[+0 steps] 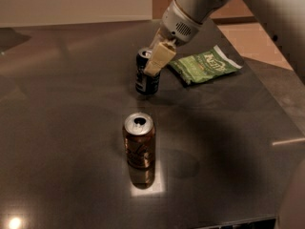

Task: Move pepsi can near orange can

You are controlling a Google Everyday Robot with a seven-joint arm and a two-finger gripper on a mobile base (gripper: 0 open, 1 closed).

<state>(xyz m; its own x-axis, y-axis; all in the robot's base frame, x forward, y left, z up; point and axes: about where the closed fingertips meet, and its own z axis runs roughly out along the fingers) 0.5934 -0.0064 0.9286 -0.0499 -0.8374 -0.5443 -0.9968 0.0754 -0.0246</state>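
Two cans are standing upright on the dark table, well apart, and the line between them is setting the coming move. Taking the orange can as landmark: it is sitting alone toward the near edge, with its opened top showing. The pepsi can is waiting directly behind the orange can and a shade to its right, its long axis running close to vertical. Whether its base is resting on the table or hanging just clear cannot be told. The gripper is reaching down from the upper right and appears to be clamping the pepsi can, one pale finger lying across its right front and the other hidden behind. Farther right of the orange can and beyond it, a green snack bag is lying flat, just beside the gripper. Judged from this, the carry is heading straight toward the near edge, stopping short of the landmark.
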